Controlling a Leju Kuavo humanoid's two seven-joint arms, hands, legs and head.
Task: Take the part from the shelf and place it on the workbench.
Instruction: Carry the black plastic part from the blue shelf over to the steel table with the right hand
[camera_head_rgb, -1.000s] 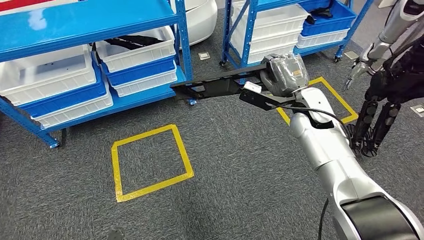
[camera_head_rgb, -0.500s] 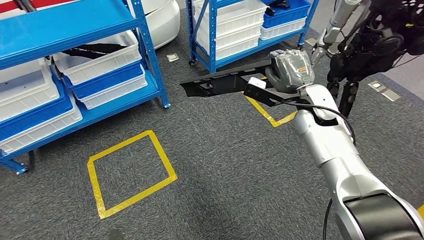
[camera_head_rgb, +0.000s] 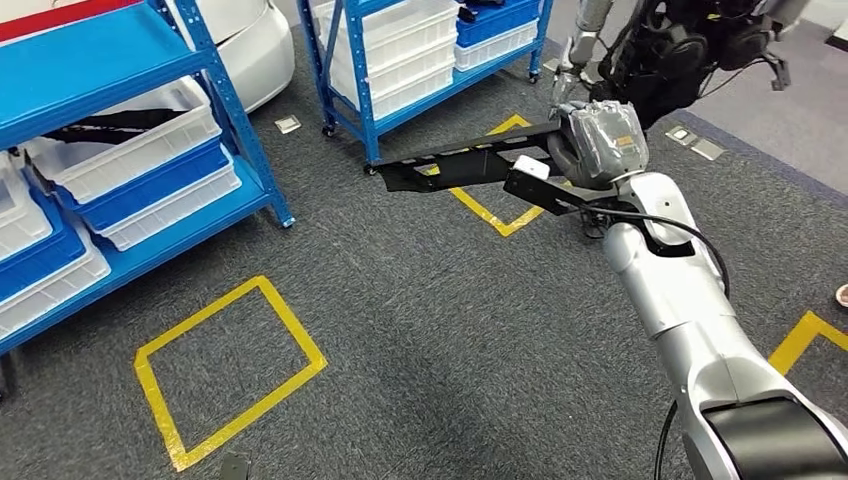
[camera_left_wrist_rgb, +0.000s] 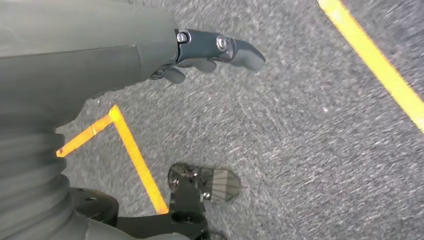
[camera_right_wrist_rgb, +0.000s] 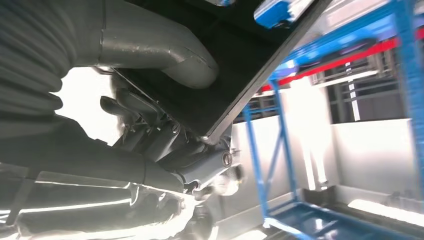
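In the head view my right hand (camera_head_rgb: 598, 142) grips one end of the long black part (camera_head_rgb: 450, 165), held out level above the carpet and pointing toward the shelves. The right wrist view shows the same part (camera_right_wrist_rgb: 235, 60) as a dark flat panel, with the grey thumb (camera_right_wrist_rgb: 165, 55) pressed on one face and the darker fingers (camera_right_wrist_rgb: 200, 165) under its edge. The left wrist view shows my left hand (camera_left_wrist_rgb: 200, 47) hanging over the grey carpet, fingers stretched out and holding nothing.
Blue shelves with white and blue bins (camera_head_rgb: 130, 150) stand at the left, and a second blue rack (camera_head_rgb: 420, 50) behind the part. Another dark robot (camera_head_rgb: 680, 50) stands close beyond my right hand. Yellow tape squares (camera_head_rgb: 230, 370) mark the carpet.
The whole picture has shifted: the camera has turned right, so the shelves slide left and the other robot comes nearer the middle. My right hand still grips the part.
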